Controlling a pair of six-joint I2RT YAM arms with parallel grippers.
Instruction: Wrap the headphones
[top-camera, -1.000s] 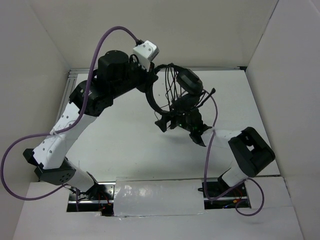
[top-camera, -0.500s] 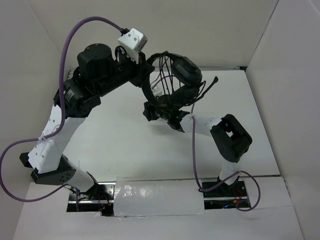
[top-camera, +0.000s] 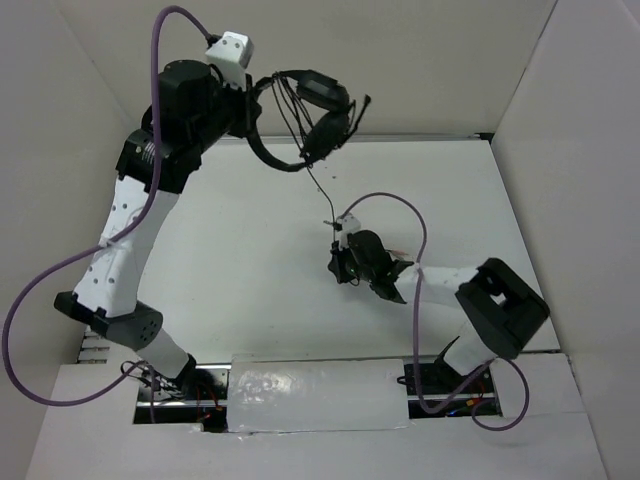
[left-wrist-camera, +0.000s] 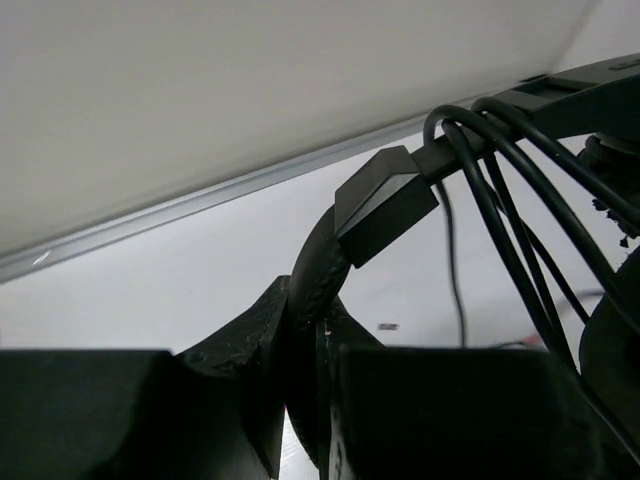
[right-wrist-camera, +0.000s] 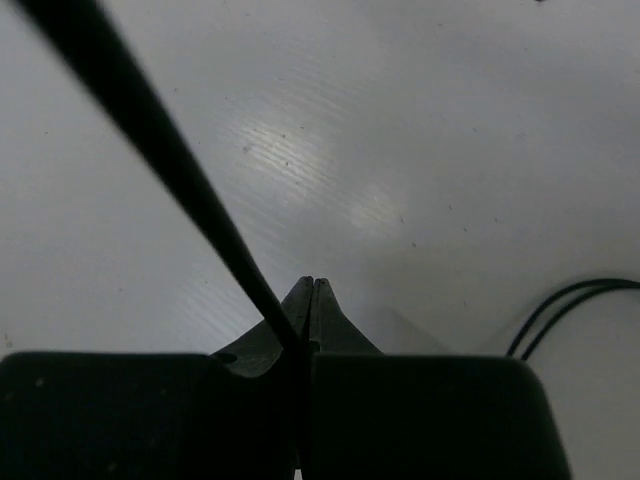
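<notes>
The small black over-ear headphones (top-camera: 318, 100) hang in the air at the 12 o'clock end of the white table (top-camera: 220, 260). They are carried by the left gripper (top-camera: 256, 112), whose jaws are clenched on the curved black headband (left-wrist-camera: 312, 290); the left wrist view shows the band pinched between its two fingers. Several strands of the long thin black cord (top-camera: 318, 190) already lie over the band beside the square black slider block (left-wrist-camera: 385, 200), so the wrapping looks partly done.

The free run of cord drops from the earcups toward 5 o'clock and ends in the right gripper (top-camera: 345, 262), low near the middle of the table. Its jaws are closed tight on the strand, which leaves the fingertips toward 11 o'clock, straight and seemingly taut.

From the right jaws the headphones lie at 11 o'clock, higher and well apart, and the cord's long axis runs 11 to 5 between the two. The right arm has the free end, so the next turn probably calls for it to bring the strand up and around the band

No brand, label or writing can be read anywhere
</notes>
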